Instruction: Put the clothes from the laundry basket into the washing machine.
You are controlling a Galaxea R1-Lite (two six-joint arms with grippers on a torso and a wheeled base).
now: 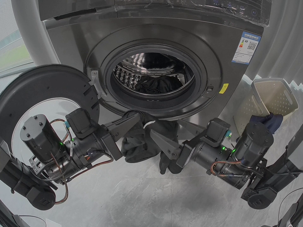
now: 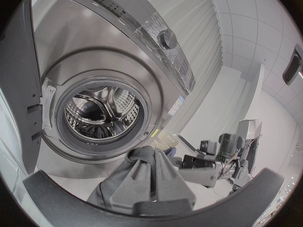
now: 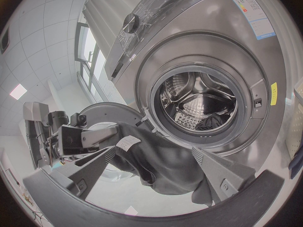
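The washing machine [image 1: 176,32] stands with its door [image 1: 44,89] swung open to the left. Dark clothes [image 1: 157,84] lie inside the drum. A black garment [image 1: 142,142] with a white tag hangs just below the drum opening. My left gripper [image 1: 138,116] is shut on its upper edge, as the left wrist view confirms [image 2: 154,161]. My right gripper [image 1: 164,127] is beside it, open, with fingers spread wide either side of the hanging cloth [image 3: 164,164]. The white laundry basket [image 1: 274,101] leans at the right of the machine with a dark blue garment [image 1: 268,120] hanging at its front.
The open door stands close behind my left arm. Pale tiled floor [image 1: 142,193] lies below the grippers. A curtain [image 1: 284,41] hangs behind the basket.
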